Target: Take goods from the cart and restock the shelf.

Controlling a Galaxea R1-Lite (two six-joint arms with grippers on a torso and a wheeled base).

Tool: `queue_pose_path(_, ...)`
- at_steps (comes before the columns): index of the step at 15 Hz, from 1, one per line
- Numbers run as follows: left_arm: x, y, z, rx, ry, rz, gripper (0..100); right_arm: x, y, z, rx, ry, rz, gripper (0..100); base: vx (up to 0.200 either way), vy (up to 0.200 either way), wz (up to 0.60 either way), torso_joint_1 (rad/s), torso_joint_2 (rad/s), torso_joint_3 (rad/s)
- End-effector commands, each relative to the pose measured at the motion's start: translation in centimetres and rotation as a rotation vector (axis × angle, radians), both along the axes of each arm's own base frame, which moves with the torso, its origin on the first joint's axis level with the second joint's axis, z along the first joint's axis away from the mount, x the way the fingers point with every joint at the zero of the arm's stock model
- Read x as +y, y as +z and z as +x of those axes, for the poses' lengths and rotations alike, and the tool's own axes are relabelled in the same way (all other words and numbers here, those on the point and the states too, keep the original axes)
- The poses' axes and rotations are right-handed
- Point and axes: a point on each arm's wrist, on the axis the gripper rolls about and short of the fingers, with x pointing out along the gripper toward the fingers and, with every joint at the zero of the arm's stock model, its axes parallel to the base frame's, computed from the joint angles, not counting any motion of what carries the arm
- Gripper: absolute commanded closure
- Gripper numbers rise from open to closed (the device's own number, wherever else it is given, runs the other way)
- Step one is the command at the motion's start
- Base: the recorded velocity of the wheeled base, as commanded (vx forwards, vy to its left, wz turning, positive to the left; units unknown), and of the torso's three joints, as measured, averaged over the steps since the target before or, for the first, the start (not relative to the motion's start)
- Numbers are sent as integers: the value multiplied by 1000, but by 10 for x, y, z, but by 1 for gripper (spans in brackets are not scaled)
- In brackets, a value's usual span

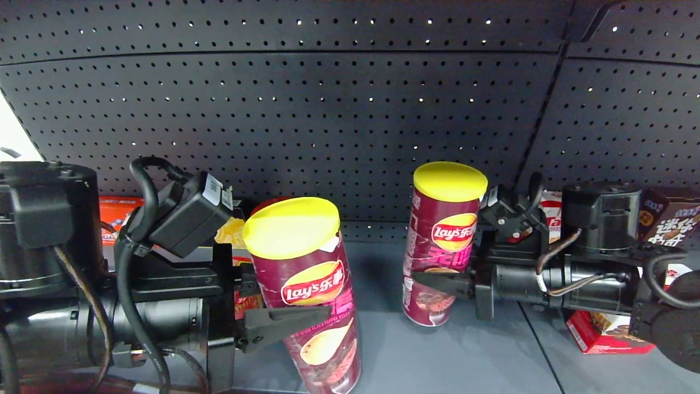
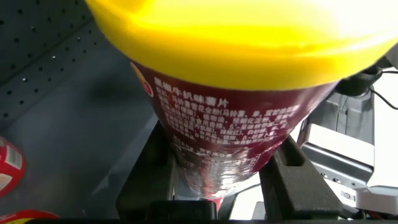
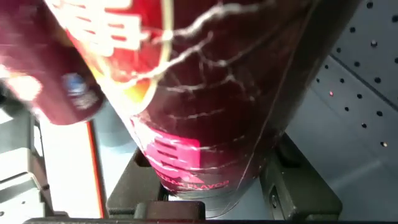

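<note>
Pegboard (image 1: 328, 109) is backing the shelf (image 1: 383, 306). Left can (image 1: 311, 295), yellow-lidded, is leaning at the shelf's front edge; whether it is resting there cannot be told. Right can (image 1: 440, 246) is held farther back over the shelf, mid-depth. Left hand (image 1: 298, 309) is pinching the left can. Right hand (image 1: 437, 276) is pinching the right can. Red box (image 1: 601, 334) is lying at the shelf's right end.

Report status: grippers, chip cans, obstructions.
Left gripper shut on left can, tilted at shelf front. Right gripper shut on right can, upright over shelf. Snack boxes at both sides.
</note>
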Motion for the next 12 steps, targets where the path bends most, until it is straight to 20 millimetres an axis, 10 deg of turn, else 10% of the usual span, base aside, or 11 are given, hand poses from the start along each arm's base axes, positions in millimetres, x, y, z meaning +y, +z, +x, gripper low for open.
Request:
queue_pose_path(1,-1,-1,1,4,0,3,100,-4,4,-10,-14,4,16,100,0,0,0,0,0,0)
queue_pose_path(12,-19,1,30,8,18,14,100,-13,-40,-41,29,14,48,100,0,0,0,0,0,0)
